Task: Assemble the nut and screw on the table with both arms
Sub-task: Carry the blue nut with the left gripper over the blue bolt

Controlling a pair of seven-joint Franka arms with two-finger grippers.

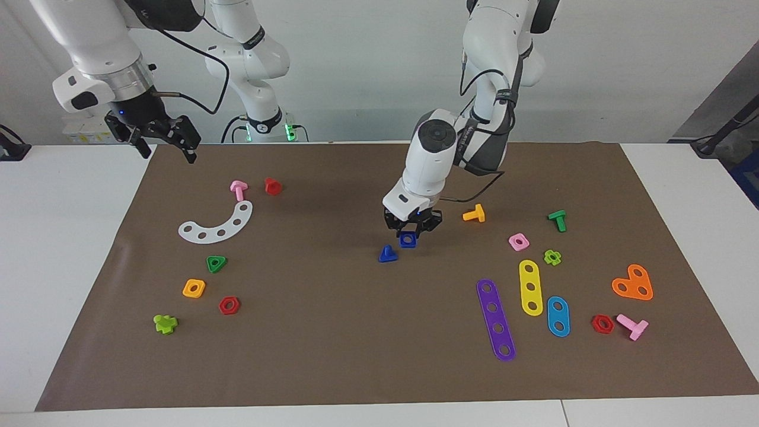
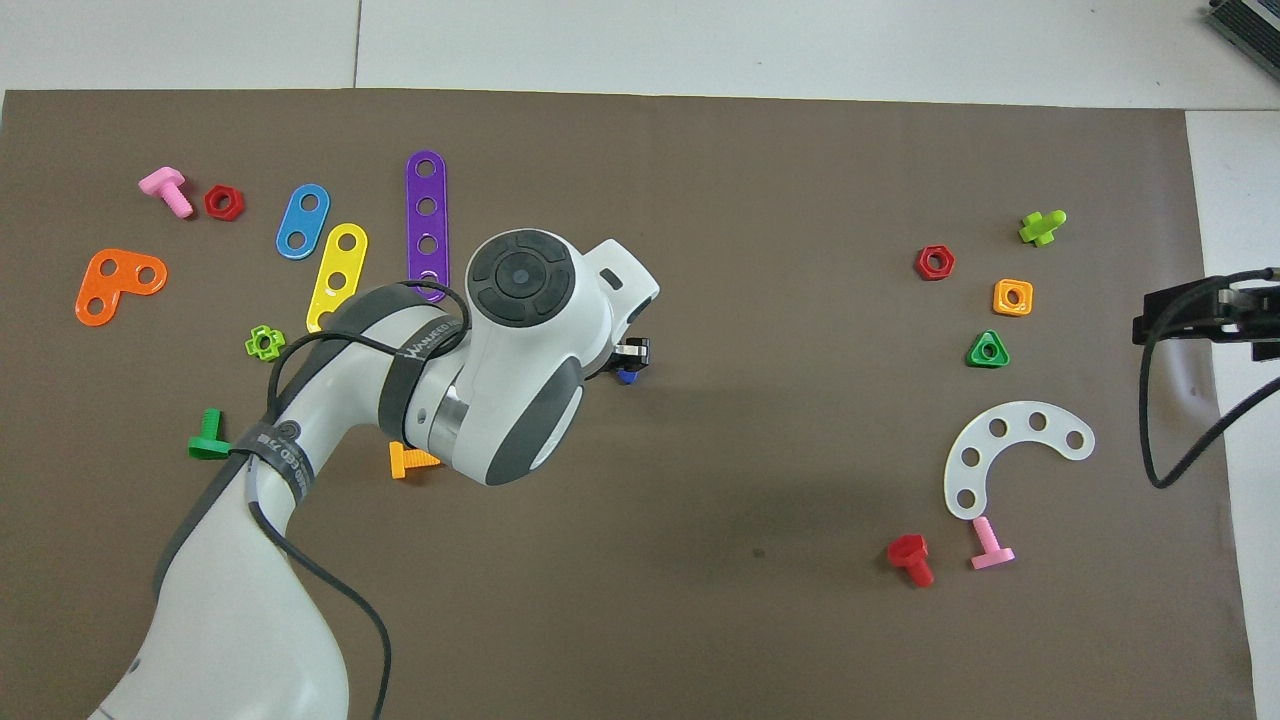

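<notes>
I have the left gripper [image 1: 409, 232] clenched on the blue square nut [image 1: 407, 239] – hanging just beside the upright blue screw [image 1: 387, 254]; right gripper [image 1: 160, 137] waits, released.

a robotics lab: two big white robot arms [image 1: 450, 148] stand at a white tabletop [image 1: 65, 237] with a brown mat [image 1: 356, 332], plastic toy parts [image 1: 525, 284] scattered, bare walls.
</notes>
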